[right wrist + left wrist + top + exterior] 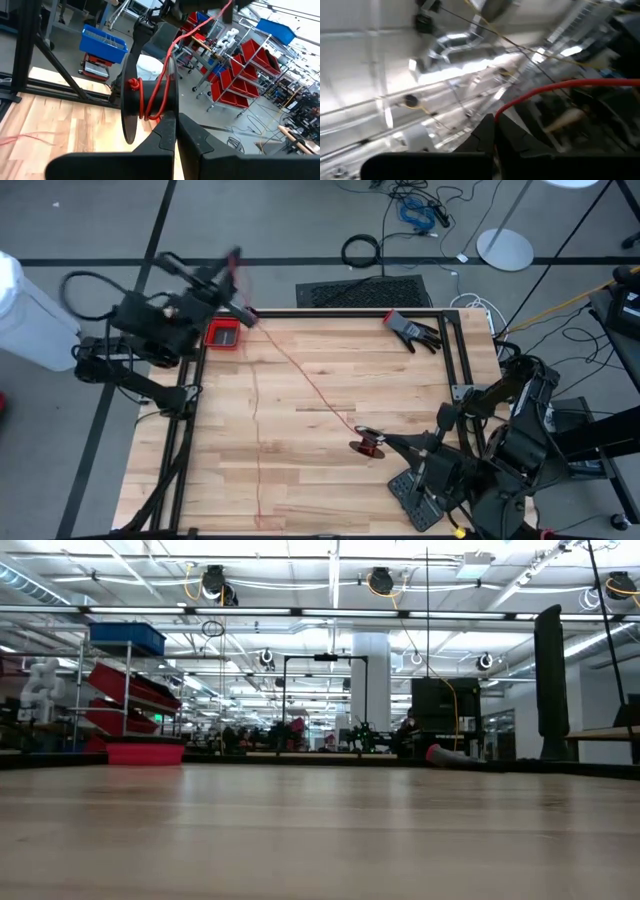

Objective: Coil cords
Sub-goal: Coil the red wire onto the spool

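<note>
A thin red cord runs in a straight slanting line from my left gripper, at the table's far left, to a small round black disc near the table's right front. Another length of the cord lies slack on the wood. In the right wrist view the disc stands on edge with several turns of cord wound on its hub. My right gripper is shut on the disc. My left gripper is shut on the cord and looks up at the ceiling. My left gripper pinches the red cord between its two shut fingers. The cord leaves the fingertips and arcs away to one side, lifted clear of the table. My right gripper pinches the disc's rim between its two fingers, coming level from the table's right. The disc stands on edge high above the wood, and the cord rises from it toward the left arm.
A red tray sits at the far left corner beside my left gripper; it also shows in the low view. A black and red glove lies at the far right. Dark frame rails border the table.
</note>
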Robot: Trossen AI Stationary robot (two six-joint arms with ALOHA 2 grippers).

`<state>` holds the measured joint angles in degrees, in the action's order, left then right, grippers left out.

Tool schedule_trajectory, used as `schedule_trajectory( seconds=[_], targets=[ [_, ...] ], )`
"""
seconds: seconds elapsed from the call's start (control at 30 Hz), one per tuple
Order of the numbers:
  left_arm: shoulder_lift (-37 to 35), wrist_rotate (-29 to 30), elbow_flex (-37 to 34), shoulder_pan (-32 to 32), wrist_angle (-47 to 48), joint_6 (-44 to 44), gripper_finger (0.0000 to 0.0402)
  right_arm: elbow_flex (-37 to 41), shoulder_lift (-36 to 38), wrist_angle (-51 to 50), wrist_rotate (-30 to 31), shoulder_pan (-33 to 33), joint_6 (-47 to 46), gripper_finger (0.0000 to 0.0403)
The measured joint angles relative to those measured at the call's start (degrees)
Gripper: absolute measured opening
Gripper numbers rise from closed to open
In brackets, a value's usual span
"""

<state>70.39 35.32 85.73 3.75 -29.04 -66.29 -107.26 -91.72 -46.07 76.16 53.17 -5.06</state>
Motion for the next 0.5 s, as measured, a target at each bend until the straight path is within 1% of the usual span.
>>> schedule_trajectory(
  seconds=[0.13,0.3,0.4,0.5],
  targets=[
    [0.30,0.40,-0.05,-0.46,14.37,7.65,0.0037,0.00,0.00,0.49,0.00,0.00,-0.04,0.0000],
    [1.76,1.80,-1.09,-2.04,21.92,13.70,0.0082,0.02,0.00,0.49,0.00,0.00,-0.15,0.0000],
    [2.68,4.26,-1.16,-2.80,26.06,15.68,0.0109,0.02,0.00,0.48,-0.11,0.00,-0.49,0.0000],
    [3.26,5.82,-1.16,-3.08,32.93,19.39,0.0134,0.02,0.02,0.48,-1.40,0.00,-0.68,0.0000]
  ],
)
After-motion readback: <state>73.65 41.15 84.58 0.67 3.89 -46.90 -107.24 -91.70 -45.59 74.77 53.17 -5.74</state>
